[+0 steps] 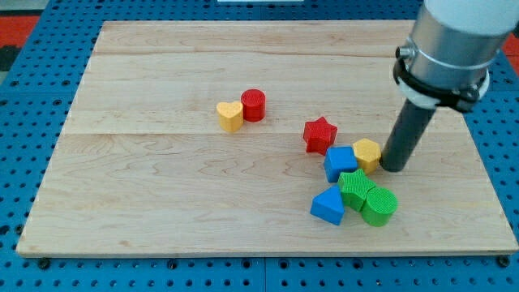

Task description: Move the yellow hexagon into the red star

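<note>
A wooden table (162, 203) seen from above. There is no pincer, only a dark rod whose end, my tip (394, 169), rests just right of the yellow hexagon (367, 152), touching or nearly so. The red star (319, 134) sits near the hexagon, up and to the view's left, with a small gap between them. A blue block (340, 163) presses against the hexagon's lower left. The task looks nearly done: 1 short leftward push remains, and contact is not yet made.
</note>
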`<state>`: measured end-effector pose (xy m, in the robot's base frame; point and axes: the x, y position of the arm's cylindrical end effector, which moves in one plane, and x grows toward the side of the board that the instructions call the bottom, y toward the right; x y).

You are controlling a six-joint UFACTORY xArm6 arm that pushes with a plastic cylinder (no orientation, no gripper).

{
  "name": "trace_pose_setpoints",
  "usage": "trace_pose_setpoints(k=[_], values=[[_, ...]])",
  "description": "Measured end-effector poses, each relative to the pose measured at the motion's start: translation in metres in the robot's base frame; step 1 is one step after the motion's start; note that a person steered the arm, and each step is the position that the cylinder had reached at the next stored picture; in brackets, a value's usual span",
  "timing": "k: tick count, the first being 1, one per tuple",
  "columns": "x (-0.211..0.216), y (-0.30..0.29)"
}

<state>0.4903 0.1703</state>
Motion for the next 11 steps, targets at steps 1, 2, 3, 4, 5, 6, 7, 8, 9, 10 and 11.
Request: trace_pose_setpoints(k=[1, 2, 3, 4, 5, 6, 7, 8, 9, 10, 11], values=[[-0.032, -0.010], [-0.051, -0.035], [-0.055, -0.031], [-0.065, -0.024], [-0.074, -0.024], [-0.075, -0.022], [-0.075, -0.022], [-0.067, -0.016], [-0.033, 0.001], [-0.024, 0.001], [-0.024, 0.001]])
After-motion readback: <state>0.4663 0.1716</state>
